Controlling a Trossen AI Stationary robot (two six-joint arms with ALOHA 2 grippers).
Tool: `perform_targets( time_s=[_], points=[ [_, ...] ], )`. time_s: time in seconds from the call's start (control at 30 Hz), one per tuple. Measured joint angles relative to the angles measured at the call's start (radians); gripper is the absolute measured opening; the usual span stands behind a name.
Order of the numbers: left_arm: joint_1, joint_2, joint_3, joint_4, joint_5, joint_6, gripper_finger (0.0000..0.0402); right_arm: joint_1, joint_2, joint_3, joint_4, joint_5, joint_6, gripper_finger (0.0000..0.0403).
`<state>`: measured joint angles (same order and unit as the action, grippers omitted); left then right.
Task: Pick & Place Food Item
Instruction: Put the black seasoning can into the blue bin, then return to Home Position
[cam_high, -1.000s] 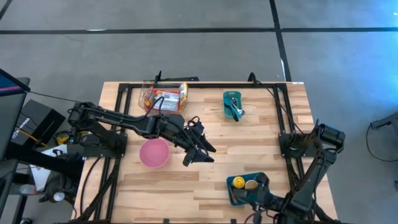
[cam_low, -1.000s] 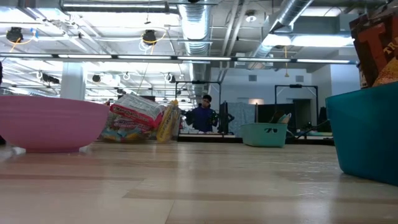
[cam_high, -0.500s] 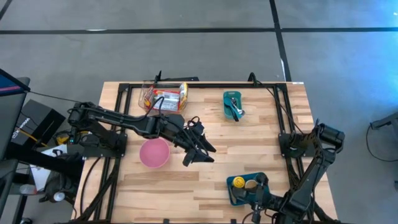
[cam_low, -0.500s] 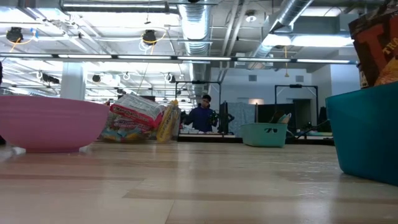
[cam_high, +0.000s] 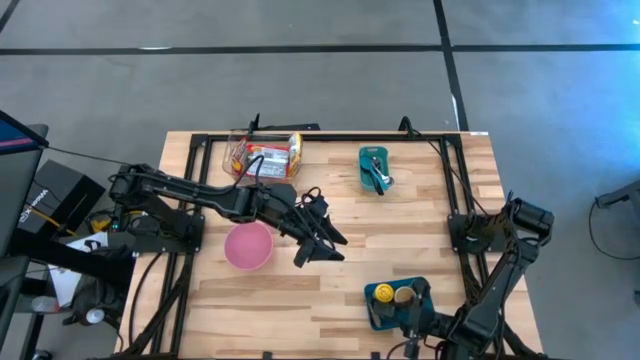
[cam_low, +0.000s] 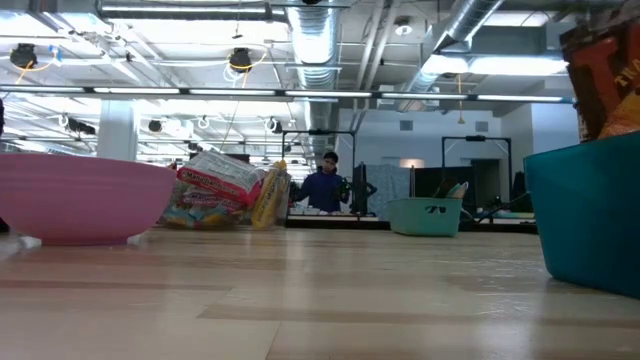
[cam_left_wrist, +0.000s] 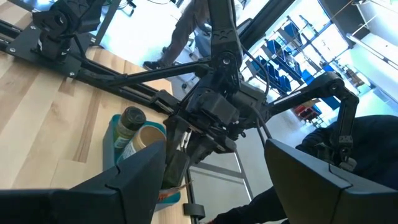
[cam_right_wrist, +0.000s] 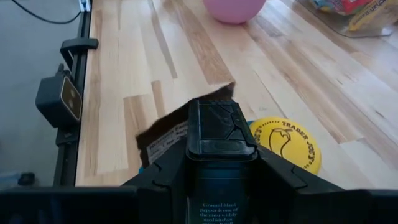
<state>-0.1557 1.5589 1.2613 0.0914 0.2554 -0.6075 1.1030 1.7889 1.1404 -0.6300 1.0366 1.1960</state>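
We see the right end effector (cam_high: 413, 322) at the near edge of the tabletop (cam_high: 330, 290), low over a teal bin (cam_high: 382, 318) that holds a yellow-lidded jar (cam_high: 383, 294) and a tan can (cam_high: 404, 295). In its wrist view its fingers are clamped on a black-capped pepper grinder (cam_right_wrist: 217, 146), with a dark snack packet (cam_right_wrist: 163, 127) just behind the cap and the yellow lid (cam_right_wrist: 286, 143) beside it, so the food items sit directly at and under this end effector. From table height the bin's teal wall (cam_low: 590, 215) fills the right edge, and a brown packet (cam_low: 605, 75) stands above its rim. The left end effector (cam_high: 318, 247) hangs over the middle of the tabletop with its fingers (cam_left_wrist: 134, 180) apart and nothing between them. A pink bowl (cam_high: 248, 246) rests just beside it, on the side toward its own arm's base. Beyond it, at the far edge, stands a clear container of snack packs (cam_high: 263, 157), and farther along that edge a small teal tray (cam_high: 375, 168) holding a dark tool. Looking level across the tabletop, we make out a person (cam_low: 324, 188) in dark clothes in the room behind.
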Motion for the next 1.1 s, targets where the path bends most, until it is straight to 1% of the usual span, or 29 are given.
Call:
perform_targets(
  time_s=[0.43,0.8,1.1],
  points=[
    [0.0,0.0,0.0,0.0,0.0,0.0,0.0271,-0.001,0.0,0.0,-0.025,-0.019,0.0,0.013],
    [0.0,0.0,0.0,0.0,0.0,0.0,0.0271,-0.001,0.0,0.0,-0.044,-0.023,0.0,0.0173],
    [0.0,0.0,0.0,0.0,0.0,0.0,0.0271,-0.002,0.0,0.0,-0.045,-0.044,0.0,0.0173]
  ],
)
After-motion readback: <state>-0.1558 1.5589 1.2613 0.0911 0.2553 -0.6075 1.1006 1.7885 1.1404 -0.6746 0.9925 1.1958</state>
